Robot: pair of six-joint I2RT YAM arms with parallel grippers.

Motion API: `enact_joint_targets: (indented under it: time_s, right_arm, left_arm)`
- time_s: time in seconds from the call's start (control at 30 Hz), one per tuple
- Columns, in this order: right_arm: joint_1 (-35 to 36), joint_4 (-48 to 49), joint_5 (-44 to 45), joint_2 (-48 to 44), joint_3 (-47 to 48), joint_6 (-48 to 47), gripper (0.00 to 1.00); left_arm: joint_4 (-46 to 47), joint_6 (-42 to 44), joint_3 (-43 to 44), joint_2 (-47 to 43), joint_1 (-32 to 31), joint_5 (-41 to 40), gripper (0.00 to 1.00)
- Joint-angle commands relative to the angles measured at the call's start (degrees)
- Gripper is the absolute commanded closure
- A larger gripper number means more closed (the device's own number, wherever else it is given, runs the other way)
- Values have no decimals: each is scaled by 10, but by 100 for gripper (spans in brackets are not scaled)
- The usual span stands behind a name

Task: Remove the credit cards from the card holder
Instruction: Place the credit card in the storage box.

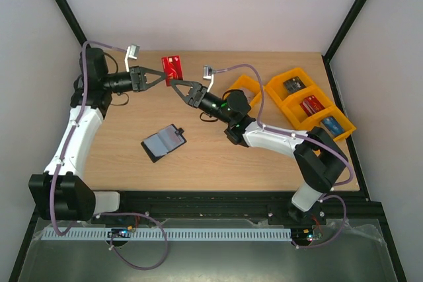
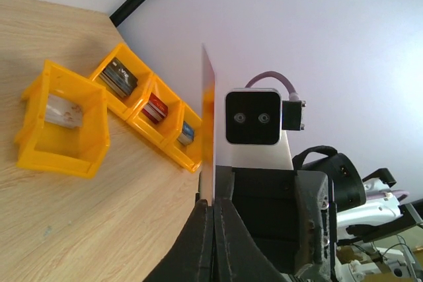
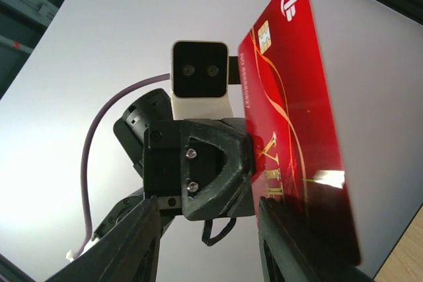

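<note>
My left gripper is shut on a red credit card with pale print and holds it up above the back of the table. In the left wrist view the card is edge-on, pinched between my left gripper's closed fingers. My right gripper is open, its fingertips just below and right of the card. In the right wrist view the card stands beside my right gripper, by its right finger. The black card holder lies open on the table, apart from both grippers.
Several orange trays stand at the right of the table: one apart and a row holding cards. They also show in the left wrist view. White walls and black frame posts surround the table.
</note>
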Motion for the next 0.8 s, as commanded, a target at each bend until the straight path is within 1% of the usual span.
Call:
enact_joint_targets:
  time_s: [0.0,0.17,0.27,0.4,0.5,0.57,0.67,0.7,0.73,0.77]
  right_arm:
    - [0,19,7,-11,-3,6,60]
    - [7,-2,17,-27,-37,13,59]
    - [8,0,24,-23,-46,19,54]
    - [7,-19,29,-20,-17,-8,43]
    - [5,-18,26,-12,13,-20,42]
    - [4,-22,27,-4,28,-22,46]
    - [2,-21,34,8,38,-15,57]
    - [0,-19,37,11,41,-11,64]
    - [-4,-15,38,15,42,-7,76]
    - [-6,-12,39,16,44,-4,83]
  left_arm:
    - [-10,22,24,-7,-2,3,98]
    - [-4,24,48,6,-2,-9,98]
    - [-5,22,57,6,-2,-7,98]
    - [5,12,28,-7,-4,0,98]
    - [9,10,10,-12,-8,1,98]
    - [17,3,1,-15,-11,3,98]
    - [27,-6,-6,-19,-17,9,98]
    - [26,-2,-9,-21,-18,10,98]
    - [26,0,-15,-24,-19,9,98]
    - [27,1,-21,-27,-19,10,98]
